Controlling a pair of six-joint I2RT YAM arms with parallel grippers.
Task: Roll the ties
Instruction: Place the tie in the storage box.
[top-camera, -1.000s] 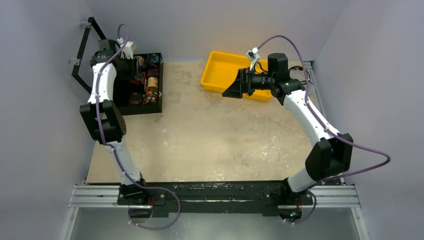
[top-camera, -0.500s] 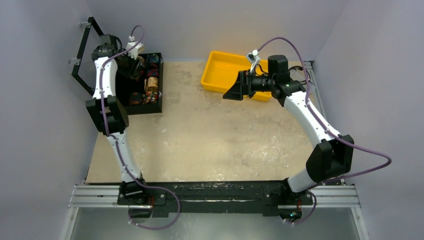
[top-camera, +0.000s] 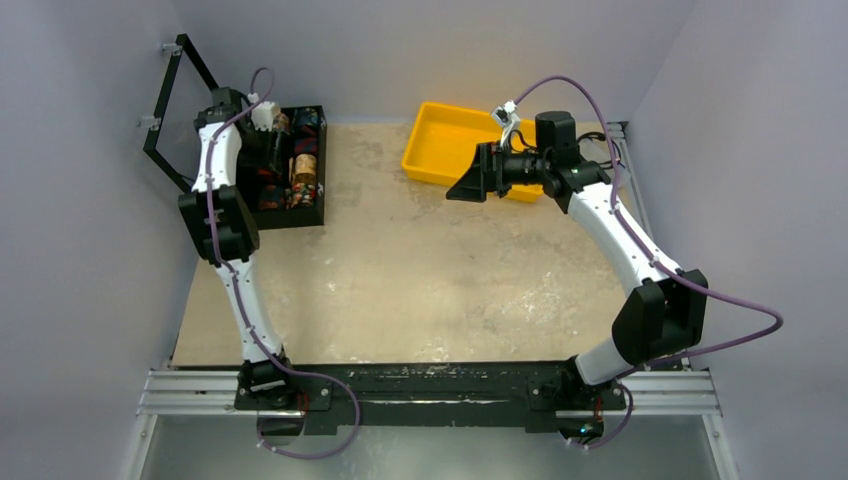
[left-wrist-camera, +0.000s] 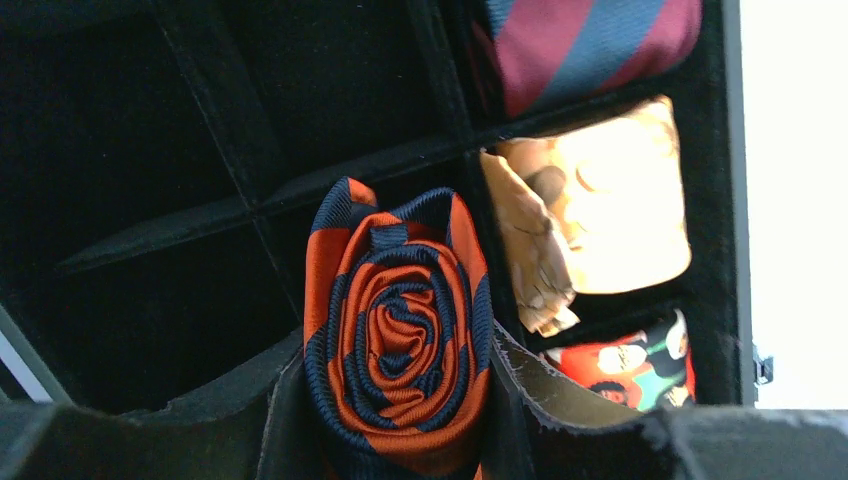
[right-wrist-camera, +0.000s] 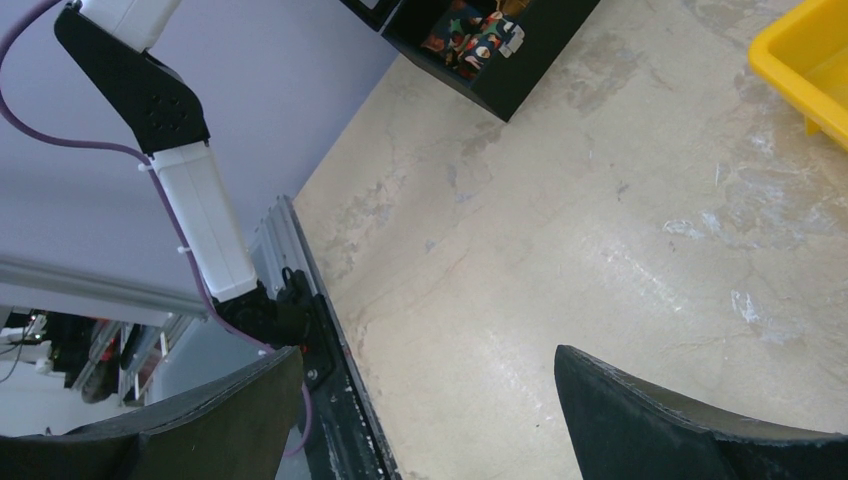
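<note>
Left gripper (left-wrist-camera: 398, 400) clamped on striped tie roll (left-wrist-camera: 397, 330), finger on each flank. Spiral face toward wrist camera, roll axis along fingers. Roll at cell of black box (left-wrist-camera: 200, 232) just beside gold roll (left-wrist-camera: 600, 200); depth in cell unclear. Right gripper (right-wrist-camera: 425, 360) wide apart, empty, well away over table (right-wrist-camera: 600, 200). Placing likely falls to left arm.

The orange-and-navy striped tie (left-wrist-camera: 397, 330) sits rolled in a tight spiral, clamped between the left fingers (left-wrist-camera: 560, 395).
</note>
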